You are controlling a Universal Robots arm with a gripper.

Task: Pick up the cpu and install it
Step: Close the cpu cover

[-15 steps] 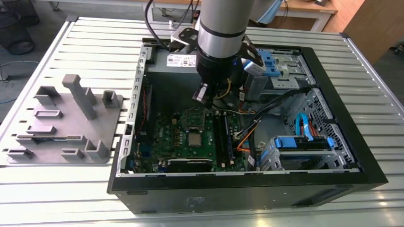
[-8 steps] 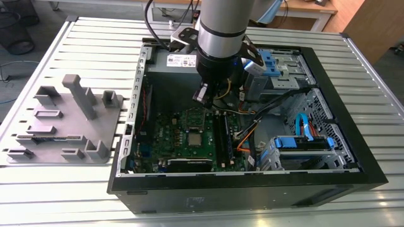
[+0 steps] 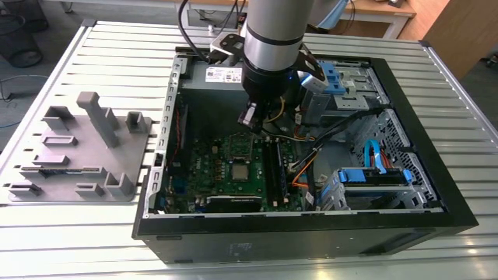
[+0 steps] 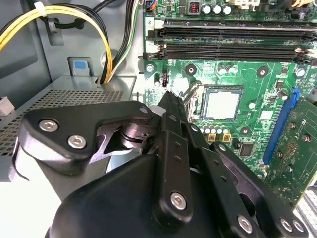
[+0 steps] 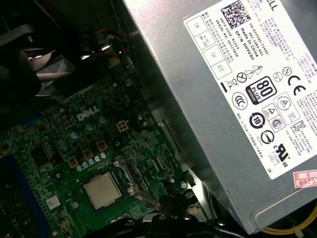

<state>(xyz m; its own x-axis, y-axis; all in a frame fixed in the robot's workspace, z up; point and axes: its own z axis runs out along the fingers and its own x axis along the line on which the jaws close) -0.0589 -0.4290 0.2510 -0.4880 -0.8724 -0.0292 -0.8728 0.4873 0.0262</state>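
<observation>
The cpu (image 3: 239, 171) is a small silver square lying flat in its socket on the green motherboard (image 3: 210, 175) inside the open computer case. It also shows in both wrist views (image 4: 221, 104) (image 5: 101, 191). My gripper (image 3: 253, 123) hangs above the board toward the case's far side, a short way from the cpu and not touching it. In the second wrist view the black fingers (image 4: 169, 111) lie together down to a narrow tip, and the gripper (image 4: 168, 95) holds nothing. A metal socket lever (image 5: 132, 178) lies beside the cpu.
The silver power supply (image 5: 237, 99) sits close by at the far end of the case. Memory slots (image 4: 228, 47) border the socket. Blue drive bays (image 3: 374, 175) fill the exterior view's right. A grey fixture plate (image 3: 78, 157) stands outside the case on the left.
</observation>
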